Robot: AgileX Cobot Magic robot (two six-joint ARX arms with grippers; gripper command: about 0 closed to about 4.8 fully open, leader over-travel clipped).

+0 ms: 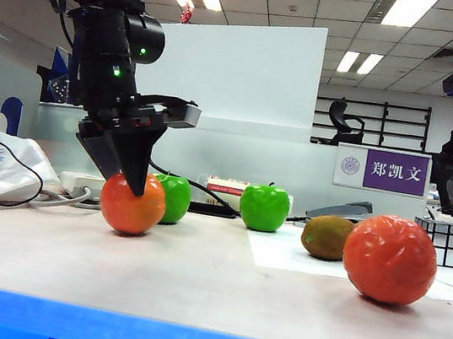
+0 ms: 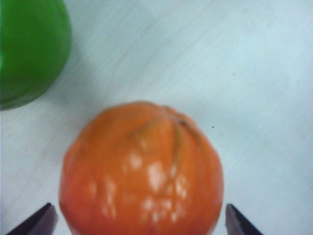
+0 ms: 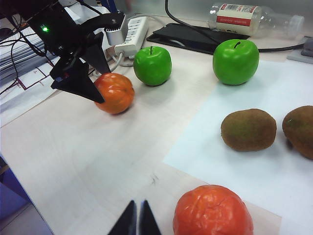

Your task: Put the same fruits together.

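The near orange-red fruit [image 1: 390, 259] lies on the counter [image 1: 209, 286] well right of its twin [image 1: 132, 203], over which my left tool [image 1: 126, 182] hangs spread, a finger either side, while my pressed-together right tool [image 3: 137, 220] waits beside the near one.

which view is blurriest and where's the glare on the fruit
Left wrist view is softest: the orange fruit fills it out of focus, white glare patches on its skin, open left claw tips at either side. Exterior view is sharp, ceiling lights bright. Right wrist view is clear; shut right claw low.
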